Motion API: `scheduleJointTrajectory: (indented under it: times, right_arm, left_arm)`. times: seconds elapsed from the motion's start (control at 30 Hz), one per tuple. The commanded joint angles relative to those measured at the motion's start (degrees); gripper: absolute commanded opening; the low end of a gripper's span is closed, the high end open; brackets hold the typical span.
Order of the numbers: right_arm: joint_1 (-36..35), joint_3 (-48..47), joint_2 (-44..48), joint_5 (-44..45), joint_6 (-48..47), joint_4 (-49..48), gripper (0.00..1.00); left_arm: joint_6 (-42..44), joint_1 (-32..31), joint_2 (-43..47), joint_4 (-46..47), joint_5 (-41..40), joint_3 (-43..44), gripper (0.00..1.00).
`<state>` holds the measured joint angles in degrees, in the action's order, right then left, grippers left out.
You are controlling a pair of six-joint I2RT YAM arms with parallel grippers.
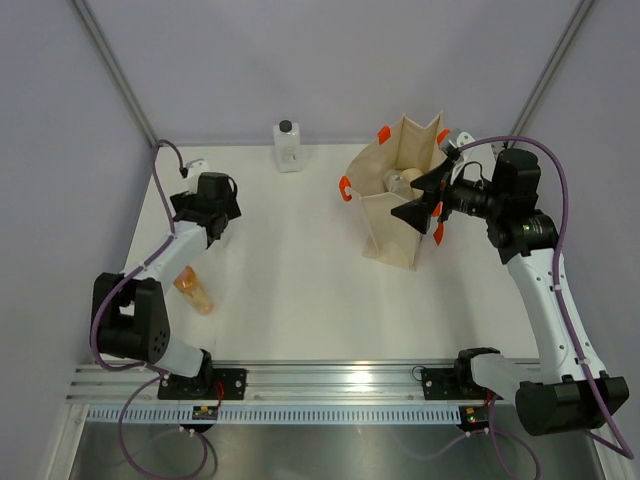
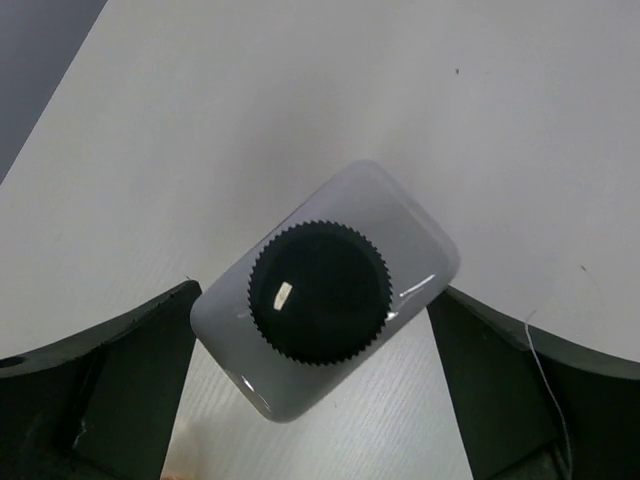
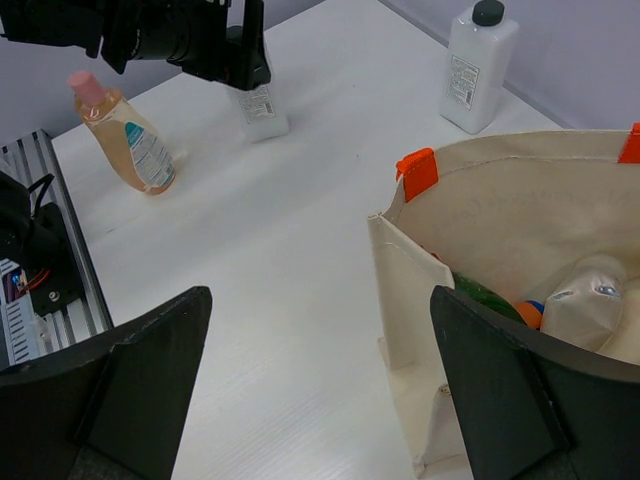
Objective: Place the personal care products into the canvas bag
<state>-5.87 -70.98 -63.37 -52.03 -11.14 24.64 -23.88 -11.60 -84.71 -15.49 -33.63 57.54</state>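
A white black-capped bottle stands on the table, seen from above in the left wrist view. My left gripper is open, one finger on each side of the bottle's top. In the right wrist view this bottle shows under the left gripper. A peach bottle stands near the left arm. A second white black-capped bottle stands at the back. The canvas bag stands open at right and holds a green bottle, an orange blue-capped bottle and a cream bottle. My right gripper is open and empty at the bag's rim.
The bag's orange handles stick out at its rim. The aluminium rail with both arm bases runs along the near edge. Grey walls close in the table at the back and sides.
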Motion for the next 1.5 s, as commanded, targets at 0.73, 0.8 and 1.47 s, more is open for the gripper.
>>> scheduleJointTrajectory:
  times: [0.73, 0.8, 1.47]
  right_arm:
    - [2.18, 1.72, 2.73, -2.64, 1.73, -3.2, 0.99]
    - [2.26, 1.9, 3.08, -2.72, 1.82, -3.2, 0.99]
    - [5.43, -6.8, 6.07, 0.25, -3.02, 8.75, 0.99]
  left_arm:
    - [10.97, 9.31, -1.07, 11.62, 33.8, -2.08, 0.42]
    - [9.56, 9.31, -1.51, 11.88, 31.87, -1.9, 0.28]
    - [-1.96, -13.88, 16.16, 18.29, 48.32, 14.08, 0.0]
